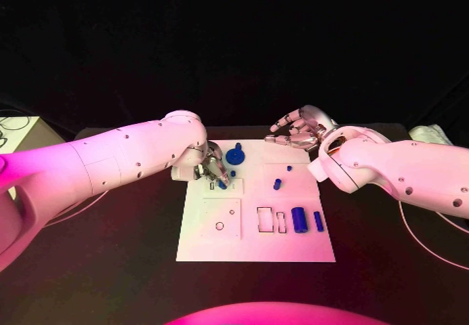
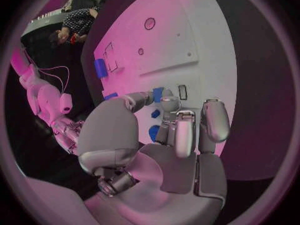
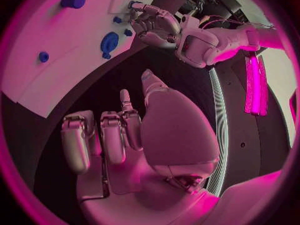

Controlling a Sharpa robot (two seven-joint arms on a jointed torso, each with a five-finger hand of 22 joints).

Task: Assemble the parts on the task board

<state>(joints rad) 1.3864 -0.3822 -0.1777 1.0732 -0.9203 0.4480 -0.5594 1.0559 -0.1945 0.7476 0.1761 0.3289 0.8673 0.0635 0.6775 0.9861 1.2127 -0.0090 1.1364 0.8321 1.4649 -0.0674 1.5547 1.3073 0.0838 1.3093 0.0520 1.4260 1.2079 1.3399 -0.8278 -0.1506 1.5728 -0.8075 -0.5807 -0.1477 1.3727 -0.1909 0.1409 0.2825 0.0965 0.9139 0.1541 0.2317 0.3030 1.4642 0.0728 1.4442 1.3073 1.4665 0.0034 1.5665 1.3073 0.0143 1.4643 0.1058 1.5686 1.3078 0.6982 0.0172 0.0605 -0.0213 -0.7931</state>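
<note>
So I've got the left hand [image 1: 211,167] with fingers pinching a small blue part [image 1: 221,183] over the task board's [image 1: 256,250] far-left corner, next seat it carefully, right hand [image 1: 296,130] idle, open.

Black table [image 1: 117,271], matte top, far edge visible against the backdrop. Behind it: black backdrop [image 1: 234,54], no detail, fills the upper part of the head view. Pink-magenta light over the whole scene. Pale surface [image 1: 17,132] with dark cables on it at the left edge of the head view, beside the table. White crumpled object [image 1: 430,134] just off the table's far right corner; can't tell what it is. Right wrist view: bright pink light bar [image 3: 256,85] in the room beyond the table, next to a striped edge [image 3: 219,120].
</note>
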